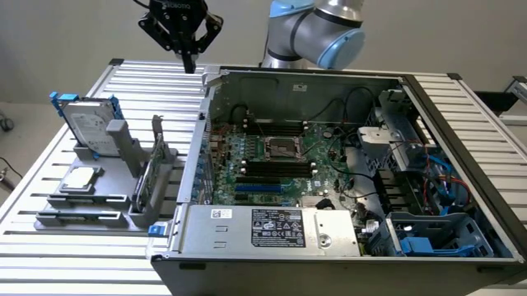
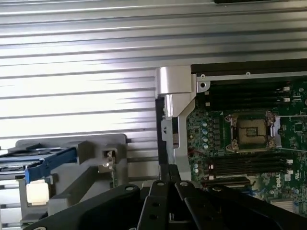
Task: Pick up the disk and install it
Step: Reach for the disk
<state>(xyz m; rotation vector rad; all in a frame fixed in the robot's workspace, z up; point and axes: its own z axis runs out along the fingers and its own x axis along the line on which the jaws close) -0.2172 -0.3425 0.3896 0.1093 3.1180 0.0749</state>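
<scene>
The disk (image 1: 89, 126), a silver-grey drive with a pale label and blue side rails, stands tilted in a grey holder (image 1: 99, 185) at the exterior view's left. In the wrist view its blue rail (image 2: 43, 160) shows at the edge of the grey holder (image 2: 81, 177). My gripper (image 1: 189, 60) hangs high above the table's far edge, near the open computer case's back corner, well away from the disk. Its black fingers (image 2: 165, 184) are shut together with nothing between them.
The open computer case (image 1: 329, 166) lies on the slatted metal table (image 1: 49, 246), motherboard and empty CPU socket (image 1: 280, 147) exposed. The holder also carries a small square silver chip (image 1: 79, 179) and an upright green circuit card (image 1: 148, 176). A blue drive bay (image 1: 428, 237) sits at the case's near right.
</scene>
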